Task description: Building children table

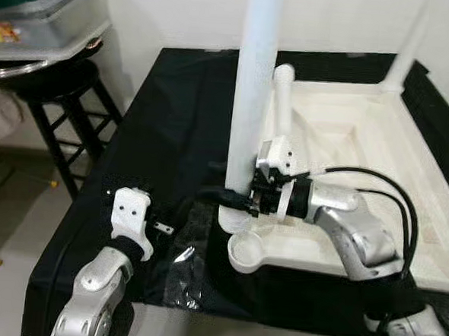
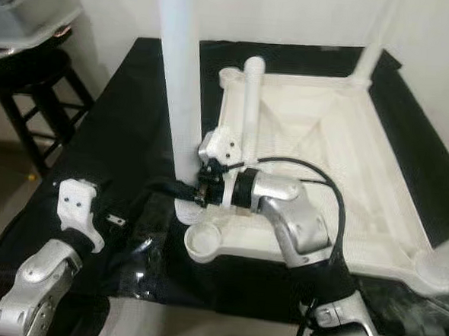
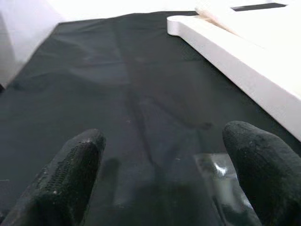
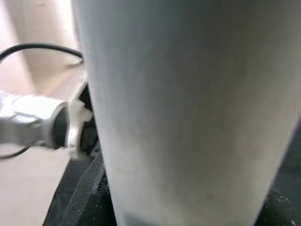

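Standing upright at the near left corner of the upturned white table top, the white leg has its long axis vertical, its lower end beside the corner socket and its upper end pointing to the ceiling, out of the picture. The table top lies upside down on the black cloth of the worktop, I think so that the sockets face up and the legs can go in from above; a second leg already stands at the far right corner, and another white leg lies on the table top just behind the first leg. The right hand reaches from the right and its black fingers are pressed around the base of the leg, probably to keep it straight while it is seated. One round socket at the near edge, just beside this hand, is not yet filled. The left hand hovers low over the cloth on the left, apart from the table top, its fingers spread and holding nothing. A black stool stands at the far left.
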Robot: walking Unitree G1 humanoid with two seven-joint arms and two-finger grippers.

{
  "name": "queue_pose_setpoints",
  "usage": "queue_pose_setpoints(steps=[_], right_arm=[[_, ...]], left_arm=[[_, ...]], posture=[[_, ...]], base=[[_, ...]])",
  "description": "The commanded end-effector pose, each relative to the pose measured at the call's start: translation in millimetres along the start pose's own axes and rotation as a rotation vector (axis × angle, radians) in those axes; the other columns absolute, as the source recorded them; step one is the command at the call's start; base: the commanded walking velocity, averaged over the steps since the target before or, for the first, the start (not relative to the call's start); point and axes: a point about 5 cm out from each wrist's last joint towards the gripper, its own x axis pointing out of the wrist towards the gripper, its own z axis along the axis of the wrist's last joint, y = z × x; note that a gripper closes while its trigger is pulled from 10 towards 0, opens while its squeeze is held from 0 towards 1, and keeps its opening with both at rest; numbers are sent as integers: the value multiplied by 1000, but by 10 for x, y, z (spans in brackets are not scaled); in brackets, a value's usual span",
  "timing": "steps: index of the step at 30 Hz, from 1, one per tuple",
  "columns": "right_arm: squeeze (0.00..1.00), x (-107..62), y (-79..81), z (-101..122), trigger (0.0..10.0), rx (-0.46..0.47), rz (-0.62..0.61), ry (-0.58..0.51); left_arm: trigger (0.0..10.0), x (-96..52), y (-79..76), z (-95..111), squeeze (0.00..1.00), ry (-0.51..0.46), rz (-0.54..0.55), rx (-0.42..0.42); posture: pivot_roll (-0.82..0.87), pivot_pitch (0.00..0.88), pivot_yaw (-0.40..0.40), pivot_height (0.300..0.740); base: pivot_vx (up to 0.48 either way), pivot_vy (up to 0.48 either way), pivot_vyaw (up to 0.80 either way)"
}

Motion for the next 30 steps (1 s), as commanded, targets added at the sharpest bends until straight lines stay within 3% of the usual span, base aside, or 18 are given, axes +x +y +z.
queue_pose_setpoints(steps=[1, 8, 10, 15, 22, 26, 29, 30], right_arm=[[0, -25, -16, 27, 10000, 2, 48, -18], [0, -60, -36, 126, 10000, -4, 125, -31], [0, -137, 30, 201, 10000, 17, 257, -52], [0, -251, 131, 144, 10000, 53, 401, 7], [0, -313, 176, 83, 10000, 79, 455, 24], [0, -357, 188, 50, 10000, 116, 497, 34], [0, -391, 183, 12, 10000, 174, 536, 53], [0, -391, 183, 12, 10000, 174, 536, 53]], left_arm=[[10000, -46, -2, 6, 0, 5, 11, -6], [10000, -89, -22, 20, 0, 3, 12, -9], [10000, -120, -33, 28, 0, 3, 13, -11], [10000, -151, -33, 41, 0, 8, 7, -10], [10000, -167, -67, 56, 0, 8, -46, -18], [10000, -215, -144, 85, 0, 3, -159, -3], [10000, -313, -179, 123, 0, 3, -326, 41], [10000, -313, -179, 123, 0, 3, -326, 41]], posture=[[-23, 208, 28, 740], [-18, 223, 23, 740], [-15, 230, 22, 740], [-13, 233, 28, 740], [-13, 234, 37, 740], [-16, 238, 46, 740], [-18, 252, 50, 740], [-18, 252, 50, 740]], base=[[0, 0, 750], [0, 0, 316], [0, 0, 0], [0, 0, 0], [0, 0, 0], [0, 0, 0], [0, 0, 0], [0, 0, 0]])
